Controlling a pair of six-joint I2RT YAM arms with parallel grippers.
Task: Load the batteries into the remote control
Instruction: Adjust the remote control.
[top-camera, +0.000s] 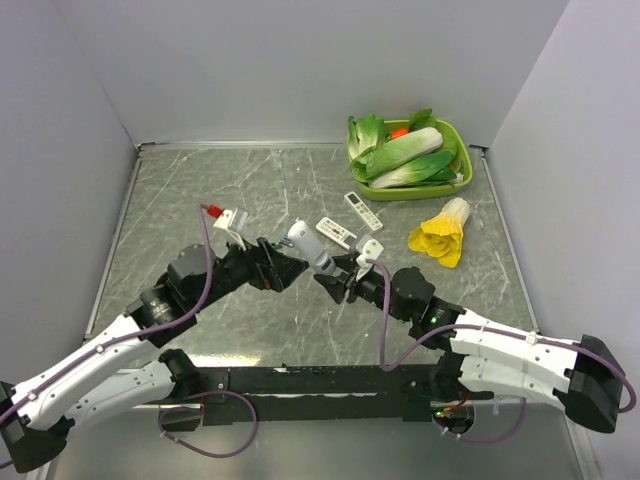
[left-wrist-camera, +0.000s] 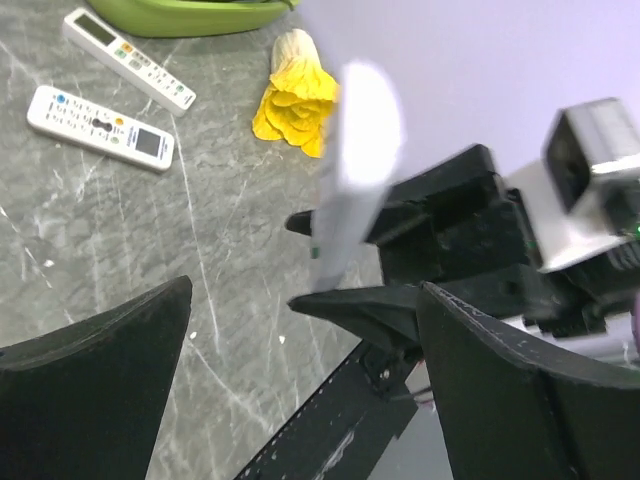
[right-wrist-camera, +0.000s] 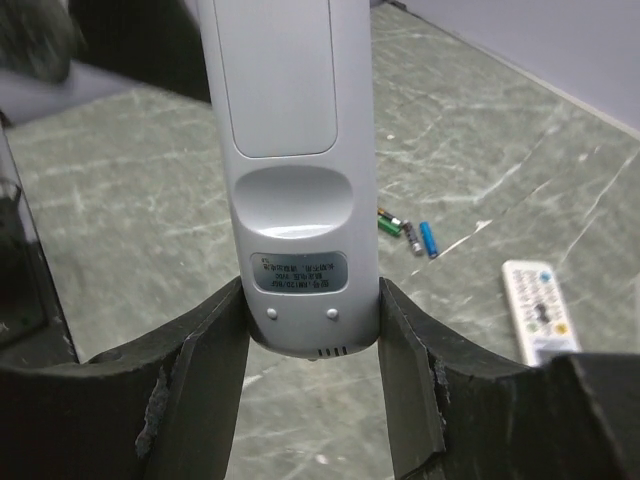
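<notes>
Right claw (right-wrist-camera: 310, 310) clamps one white remote control (right-wrist-camera: 290, 150); left claw (left-wrist-camera: 305, 300) gapes apart, empty. Two longer remotes (left-wrist-camera: 100, 127) and one visible blue battery (right-wrist-camera: 427, 240) lie on the surface (right-wrist-camera: 130, 180).

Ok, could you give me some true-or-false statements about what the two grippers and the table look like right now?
The right gripper clamps the remote. True.
The left gripper is shut on a battery. False: it is open and empty.
Batteries lie loose on the table. True.
The green tray is empty. False: it holds leafy vegetables.
</notes>
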